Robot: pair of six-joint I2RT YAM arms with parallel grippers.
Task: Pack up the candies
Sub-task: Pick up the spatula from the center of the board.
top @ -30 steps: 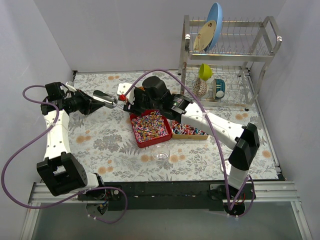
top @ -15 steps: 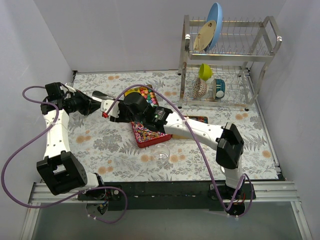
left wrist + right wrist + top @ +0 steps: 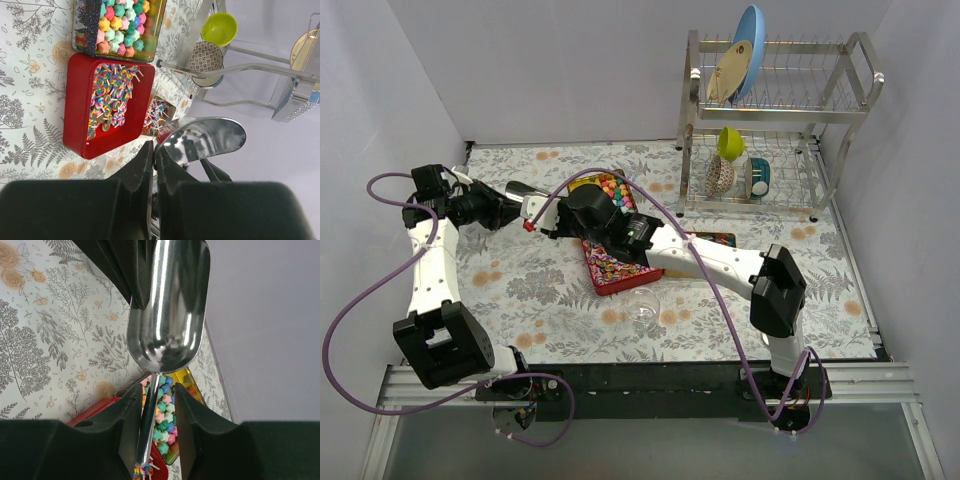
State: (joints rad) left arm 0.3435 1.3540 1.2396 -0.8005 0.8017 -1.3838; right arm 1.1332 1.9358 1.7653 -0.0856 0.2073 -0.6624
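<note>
Between the half-parted fingers of the right pincer (image 3: pixel 157 387) runs the thin handle (image 3: pixel 146 430) of a steel scoop (image 3: pixel 167 315). A gap shows on one side, so nothing is gripped there yet. Opposite it, the left pincer (image 3: pixel 154 148) is pinched tight on the wall of the scoop's bowl and carries the tool alone. The candies (image 3: pixel 120 25) (pastel stars in a dark-sided tin (image 3: pixel 80 30), swirl lollipops in a red tin (image 3: pixel 75 110)) lie just below and beyond the right pincer's tips. This looks like a handover. The right pincer should centre the handle and close squarely on it, and the left should let go only once that grip is firm. A skewed pinch would likely let the bowl swing down.
</note>
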